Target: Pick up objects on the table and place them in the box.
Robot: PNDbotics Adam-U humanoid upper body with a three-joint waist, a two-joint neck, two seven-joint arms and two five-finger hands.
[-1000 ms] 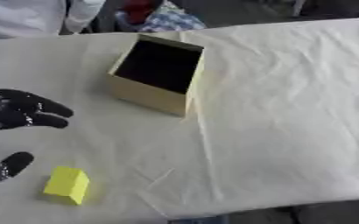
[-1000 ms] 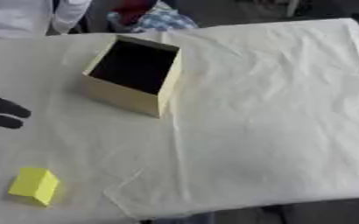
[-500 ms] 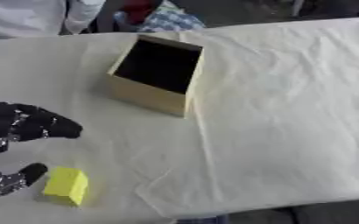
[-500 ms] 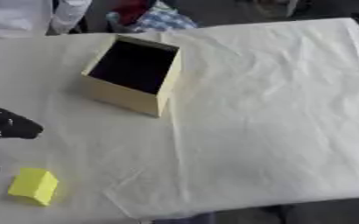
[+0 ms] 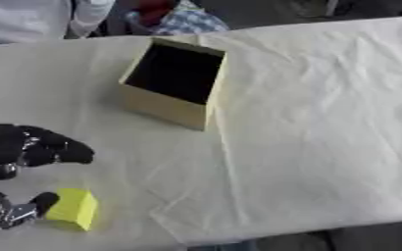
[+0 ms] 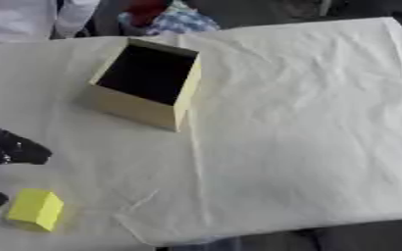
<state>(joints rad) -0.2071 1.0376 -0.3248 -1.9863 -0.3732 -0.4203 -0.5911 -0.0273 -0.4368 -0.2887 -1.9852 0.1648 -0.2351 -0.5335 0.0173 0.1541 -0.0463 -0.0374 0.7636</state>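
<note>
Left hand (image 5: 20, 147), black, fingers spread, thumb near small yellow foam block (image 5: 74, 208); block sits below fingers, well short of open yellow cardboard box (image 5: 172, 83).

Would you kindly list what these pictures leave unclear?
- Left hand: cut off by the left edge in both views; contact with the yellow block uncertain.
- Box interior: black shadow hides any contents.
- Right hand: in neither view.
- Table surface: hidden under a cloth.

Table draped in creased white cloth (image 5: 324, 122), dark floor beyond, possibly checked fabric (image 5: 187, 22) behind.
</note>
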